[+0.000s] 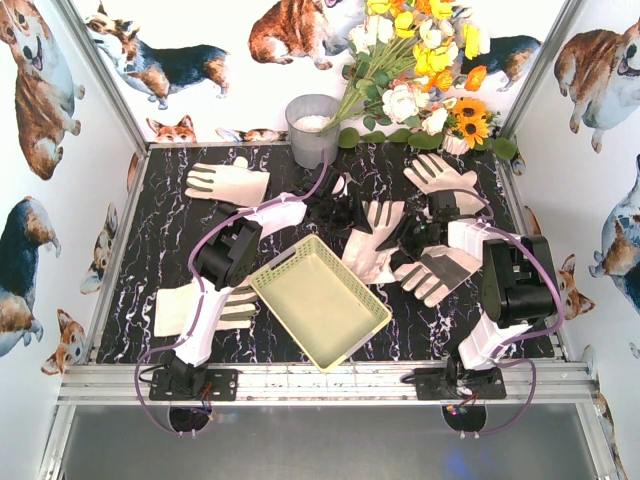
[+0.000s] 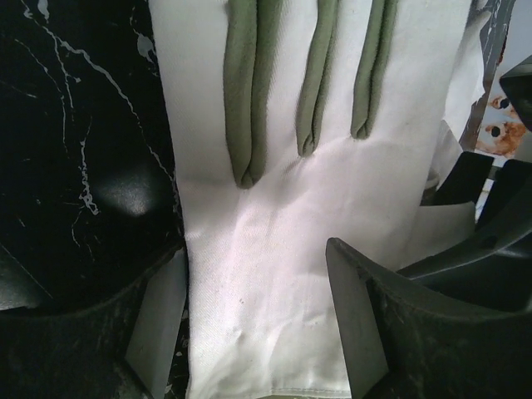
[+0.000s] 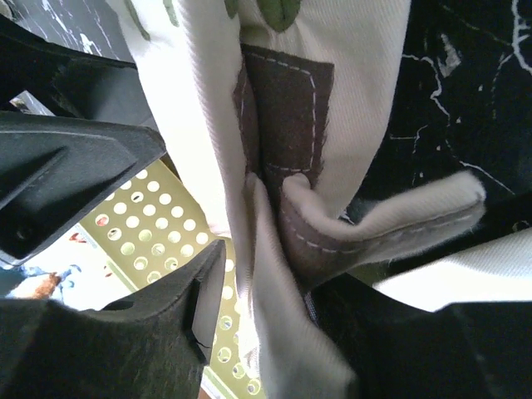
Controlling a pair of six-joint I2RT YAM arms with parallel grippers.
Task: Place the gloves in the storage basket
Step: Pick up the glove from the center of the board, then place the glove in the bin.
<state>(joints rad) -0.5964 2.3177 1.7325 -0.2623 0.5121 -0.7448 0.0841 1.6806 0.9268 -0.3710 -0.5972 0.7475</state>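
The storage basket (image 1: 322,300) sits skewed on the black marbled table (image 1: 150,260), close to the middle of the near edge. The right gripper (image 1: 400,238) hangs just off the basket's far right side. Its jaws are part-way apart and a bunched glove (image 3: 283,125) runs down between them; whether the fabric is pinched cannot be told. In the right wrist view the basket's perforated plastic shows just beside that glove.

The left gripper (image 2: 256,249) is low over the middle of the table. Its jaws are wide apart and its fingers (image 2: 357,307) straddle the cuff end of the same glove (image 2: 274,191), which lies spread on the table surface.

A second glove (image 1: 228,182) lies toward the far left corner. A third glove (image 1: 175,308) is by the near left edge, partly under the left arm (image 1: 225,255). A fourth glove (image 1: 445,180) lies toward the far right corner. A fifth glove (image 1: 435,272) is near the right edge, beside the right arm (image 1: 515,280).
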